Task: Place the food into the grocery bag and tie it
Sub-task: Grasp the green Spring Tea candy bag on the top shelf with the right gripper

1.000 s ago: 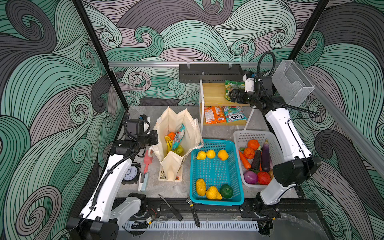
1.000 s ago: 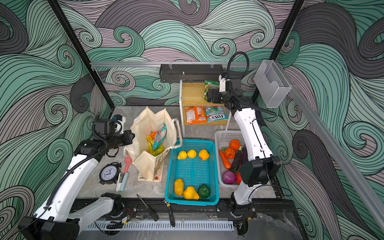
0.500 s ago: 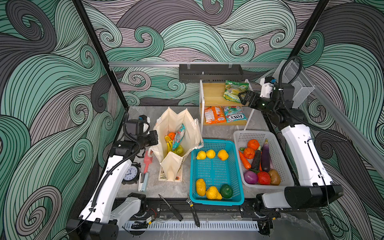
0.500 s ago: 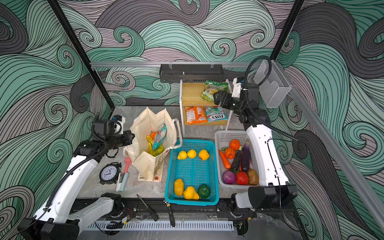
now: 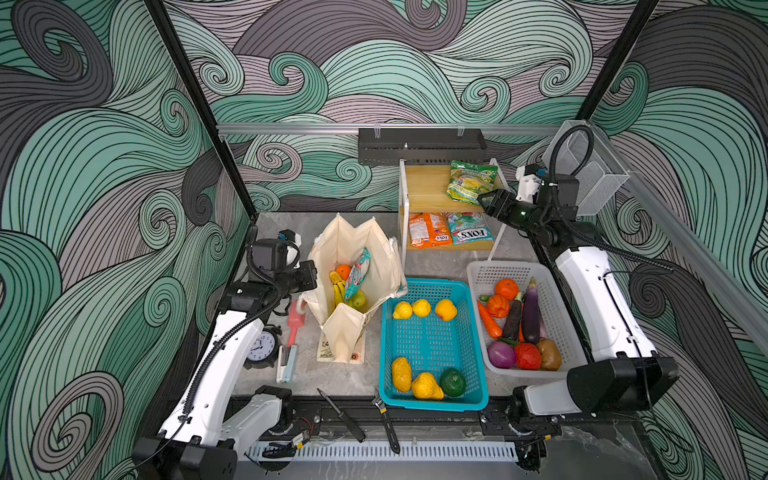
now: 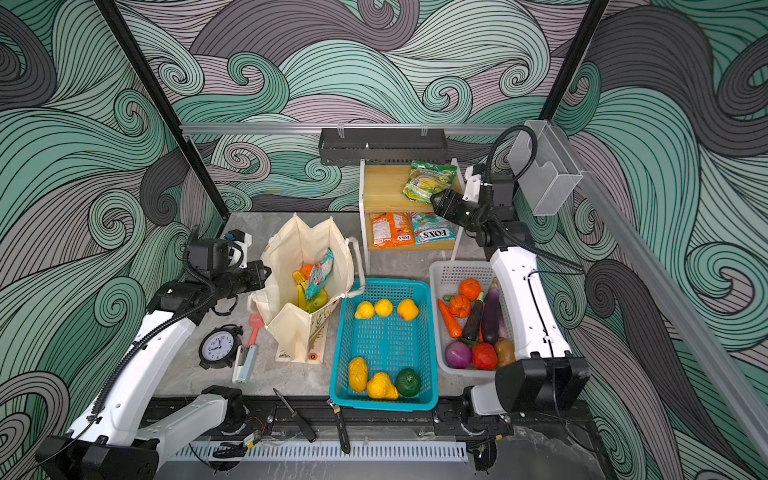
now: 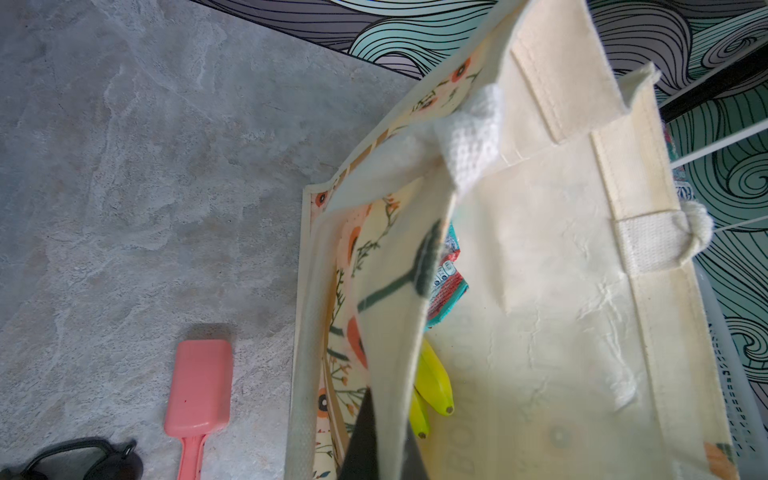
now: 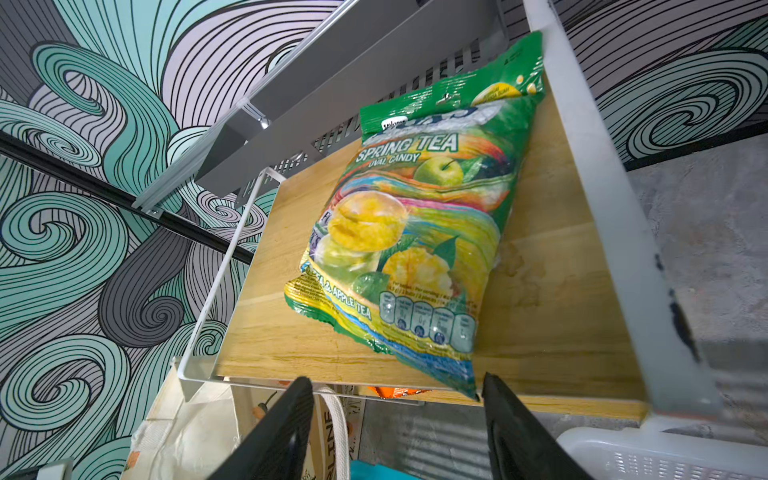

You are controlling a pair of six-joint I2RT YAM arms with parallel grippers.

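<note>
Right end effector (image 8: 397, 378): jaws apart, gripping nothing, right at the near edge of the green-yellow packet (image 8: 415, 232). The packet lies flat on the wooden top shelf (image 8: 561, 291). Left end effector (image 5: 309, 276): jaws together, seemingly pinched on the left wall of the grocery bag (image 5: 345, 336); cloth hides most of the fingers in the left wrist view. Bag stands open on the bench (image 5: 316, 378). Inside it: banana bunch (image 5: 337, 286), orange (image 5: 343, 271), teal-red packet (image 5: 357, 272).
</note>
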